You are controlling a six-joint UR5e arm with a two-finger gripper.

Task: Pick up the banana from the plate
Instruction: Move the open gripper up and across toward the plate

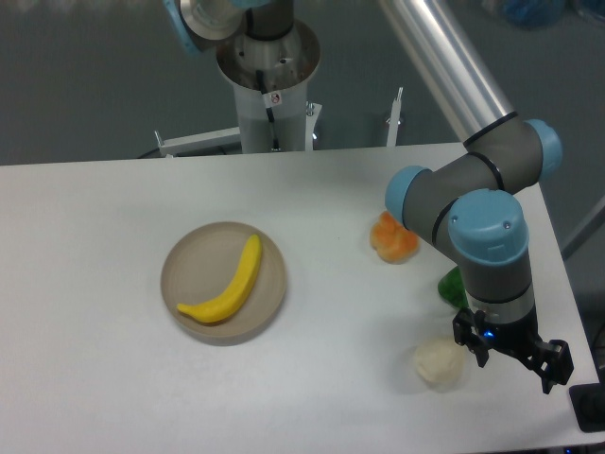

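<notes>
- A robotics lab or test bench, not a home.
- Over a white table (pixel 113 378) reaches an industrial arm (pixel 473 203) in grey and blue.
- Behind the arm's gripper (pixel 510 352), its pedestal base (pixel 269 85) stands on a white metal frame (pixel 203 142).
- Farther back, a plain grey floor (pixel 85 76).
- Toy food on the table: a plastic-looking banana (pixel 227 284) on a beige plate (pixel 184 260).

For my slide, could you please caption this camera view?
Smooth yellow curved banana lies on round beige plate; gripper hangs far right.
</notes>
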